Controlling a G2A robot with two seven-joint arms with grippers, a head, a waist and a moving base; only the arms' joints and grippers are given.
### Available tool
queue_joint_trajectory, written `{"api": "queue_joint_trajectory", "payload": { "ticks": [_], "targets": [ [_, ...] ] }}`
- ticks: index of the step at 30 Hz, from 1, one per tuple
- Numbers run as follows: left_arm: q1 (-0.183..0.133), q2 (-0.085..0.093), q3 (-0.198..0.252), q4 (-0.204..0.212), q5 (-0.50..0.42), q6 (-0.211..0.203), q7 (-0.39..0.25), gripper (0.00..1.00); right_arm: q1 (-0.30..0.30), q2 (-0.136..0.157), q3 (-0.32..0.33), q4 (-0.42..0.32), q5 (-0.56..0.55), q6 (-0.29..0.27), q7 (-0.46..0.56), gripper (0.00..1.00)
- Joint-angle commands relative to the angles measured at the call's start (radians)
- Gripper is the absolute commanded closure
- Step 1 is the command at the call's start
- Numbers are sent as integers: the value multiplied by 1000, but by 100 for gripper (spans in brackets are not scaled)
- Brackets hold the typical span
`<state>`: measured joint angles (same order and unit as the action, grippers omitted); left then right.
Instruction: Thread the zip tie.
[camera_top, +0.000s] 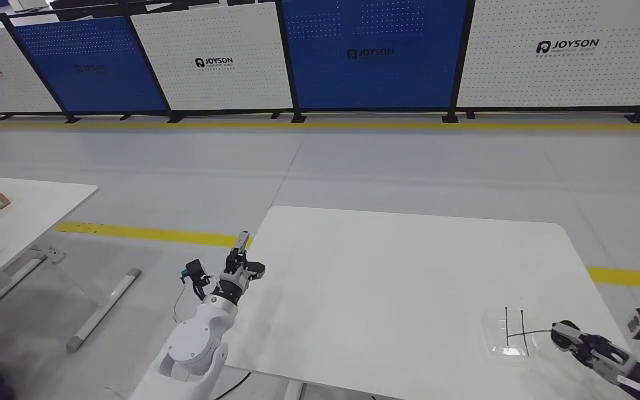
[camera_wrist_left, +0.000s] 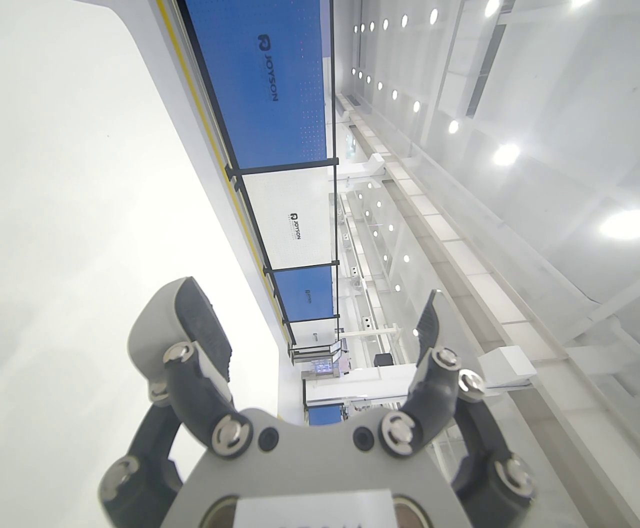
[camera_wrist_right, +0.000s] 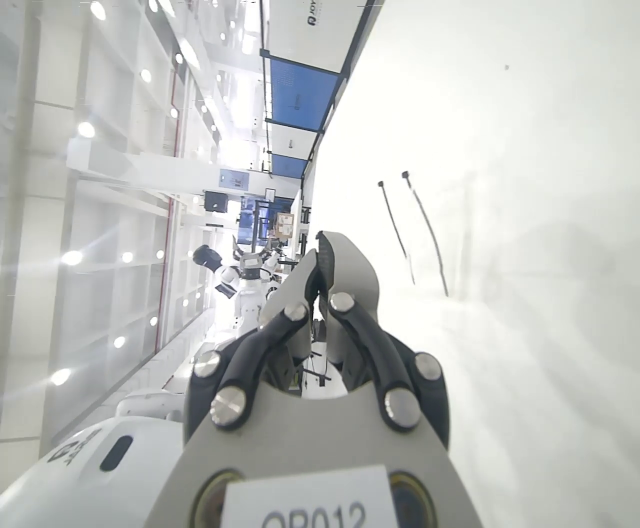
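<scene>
Currently logged:

1. Table (camera_top: 400, 290): white, rounded corners.
2. Clear tray (camera_top: 490, 345): flat on the table, nr the robot's right-hand corner.
3. Zip ties, qty 2, black, thin: first zip tie (camera_wrist_right: 395, 225) and second zip tie (camera_wrist_right: 427, 235). They lie side by side, roughly parallel, not touching, heads at the far end from the robot. Top view puts both on the clear tray.
4. Thin dark line (camera_top: 535, 333): runs from the tray toward the right gripper. Can't tell what it is or whether it reaches the fingers.
5. Left gripper (camera_wrist_left: 312, 305): fingers spread wide, nothing btwn them. It sits at the table's left edge, well apart from the ties.
6. Right gripper (camera_wrist_right: 320, 250): fingers pressed together, low over the table just beside the tray. Can't tell if anything is pinched.
</scene>
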<state>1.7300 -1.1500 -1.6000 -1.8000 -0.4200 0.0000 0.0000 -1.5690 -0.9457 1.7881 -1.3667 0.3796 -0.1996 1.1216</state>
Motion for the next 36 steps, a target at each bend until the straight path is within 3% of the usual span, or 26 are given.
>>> {"api": "queue_joint_trajectory", "payload": {
  "ticks": [1,13,16,19,22,26,28,36],
  "targets": [
    [0,0,0,0,0,0,0,0,-4,1,2,-3,3,1,8,100],
    [0,0,0,0,0,0,0,0,-4,1,2,-3,3,1,8,100],
    [0,0,0,0,0,0,0,0,-13,-4,-11,-19,11,6,-55,100],
    [0,0,0,0,0,0,0,0,-39,-15,-14,-49,136,4,-82,100],
    [0,0,0,0,0,0,0,0,-100,-25,-15,-114,207,-42,-121,100],
    [0,0,0,0,0,0,0,0,-174,-36,-33,-216,231,-57,-203,100],
    [0,0,0,0,0,0,0,0,-194,-41,-54,-255,231,-33,-245,100],
    [0,0,0,0,0,0,0,0,-196,-42,-59,-259,232,-27,-250,100]
  ]
}}
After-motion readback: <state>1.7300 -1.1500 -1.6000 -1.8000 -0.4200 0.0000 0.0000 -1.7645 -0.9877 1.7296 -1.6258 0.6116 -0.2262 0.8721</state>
